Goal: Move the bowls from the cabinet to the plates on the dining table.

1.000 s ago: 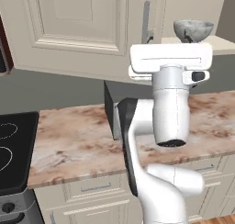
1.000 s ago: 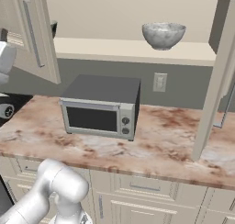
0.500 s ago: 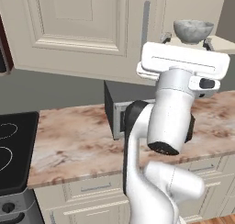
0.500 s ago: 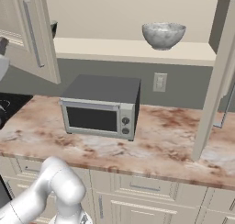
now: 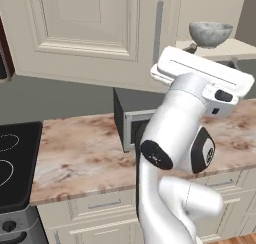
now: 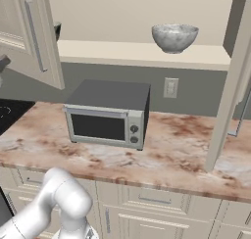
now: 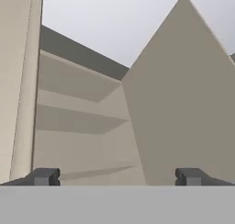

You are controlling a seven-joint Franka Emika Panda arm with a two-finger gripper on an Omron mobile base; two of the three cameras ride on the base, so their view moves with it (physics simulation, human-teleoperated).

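1 bowl point(image 6: 174, 37) sits at the top middle of the right base view, on the bottom shelf of the open cabinet point(image 6: 147, 54). It is grey and white like stone on the outside. It stands upright on the pale shelf. In the left base view the same bowl point(image 5: 210, 34) is at the upper right, just above the robot's white hand.

A cabinet door point(image 6: 32, 35) with a long silver handle hangs open at the upper left of the right base view. Another open door point(image 6: 234, 81) runs down the right side.

Below the shelf, a grey microwave point(image 6: 109, 113) stands on the marble counter point(image 6: 181, 145) — about the middle of the frame. A white wall outlet point(image 6: 170, 87) is on the grey wall just behind it.

In the hand view the gripper point(image 7: 117, 177) is spread wide, its 2 dark tips far apart at the bottom, with nothing between them. Past them are pale cabinet shelves — and a door slanting in on the right.
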